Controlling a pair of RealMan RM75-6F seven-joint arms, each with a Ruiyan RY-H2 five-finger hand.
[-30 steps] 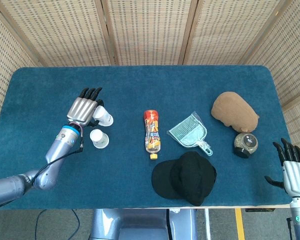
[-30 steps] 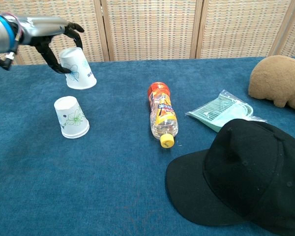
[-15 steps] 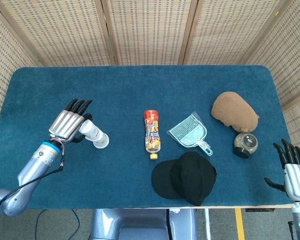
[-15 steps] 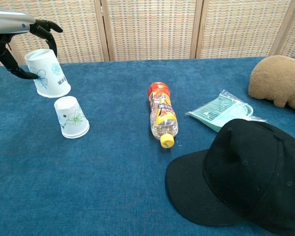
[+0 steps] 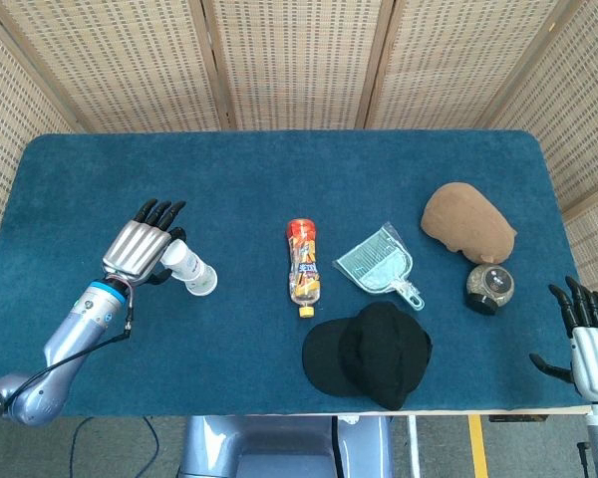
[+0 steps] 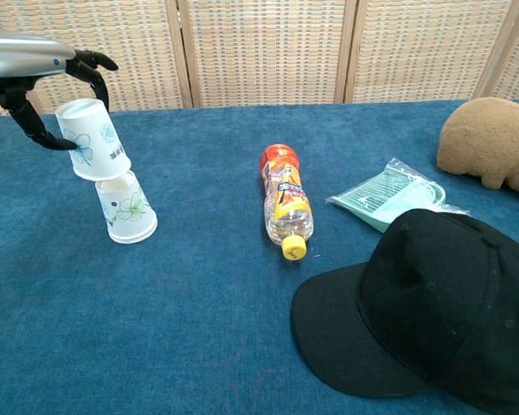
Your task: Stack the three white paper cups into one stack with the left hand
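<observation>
My left hand (image 6: 33,58) grips an upside-down white paper cup (image 6: 91,138) with a blue flower print. The cup tilts a little, and its rim sits over the top of a second upside-down cup (image 6: 128,212) standing on the blue table. From the head camera the left hand (image 5: 137,247) is at the table's left, and the two cups (image 5: 190,271) overlap beside it. I can make out only two separate cups. My right hand (image 5: 588,339) hangs off the table's right front corner, fingers spread and holding nothing.
An orange-labelled bottle (image 5: 302,261) lies in the middle of the blue table (image 5: 259,169), with a teal dustpan (image 5: 379,264) to its right. A black cap (image 5: 374,354) sits at the front edge. A brown plush toy (image 5: 468,221) and a small jar (image 5: 488,287) are at the right.
The left hand carried its cup leftward from behind the standing cup. It then came slightly right and down, so the held cup now sits over the standing cup's top. The right hand barely moved.
</observation>
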